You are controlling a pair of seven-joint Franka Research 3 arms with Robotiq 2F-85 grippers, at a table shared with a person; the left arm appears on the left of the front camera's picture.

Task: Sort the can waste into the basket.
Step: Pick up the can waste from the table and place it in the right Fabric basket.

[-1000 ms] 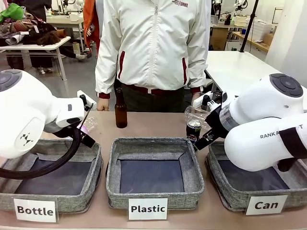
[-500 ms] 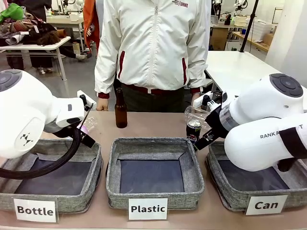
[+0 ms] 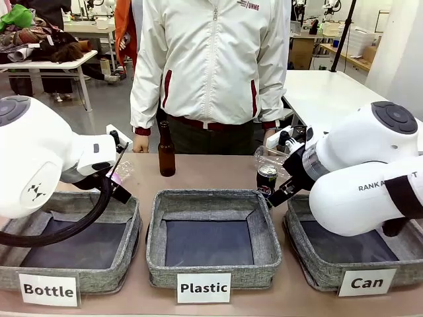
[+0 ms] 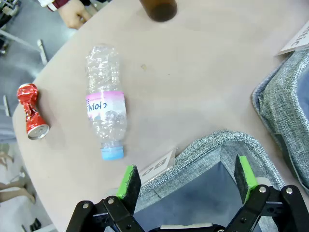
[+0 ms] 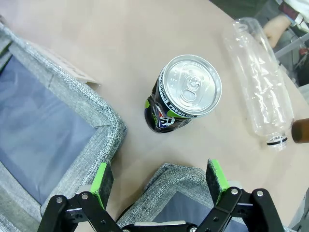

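A dark can (image 3: 266,177) with a silver top (image 5: 186,94) stands upright on the table, just beyond the far left corner of the grey basket (image 3: 322,276) labelled "Can". My right gripper (image 5: 159,177) hangs open over that corner (image 5: 170,177), just short of the can, with nothing between its pads. It also shows beside the can (image 3: 271,195). A crushed red can (image 4: 30,112) lies on the table's far left part. My left gripper (image 4: 186,176) is open and empty over the far rim of the "Bottle" basket (image 4: 227,144).
A clear plastic bottle (image 4: 105,121) lies between the red can and my left gripper. Another clear bottle (image 5: 258,79) lies beyond the dark can. A brown glass bottle (image 3: 166,150) stands before the person (image 3: 211,66). The "Plastic" basket (image 3: 213,264) sits in the middle.
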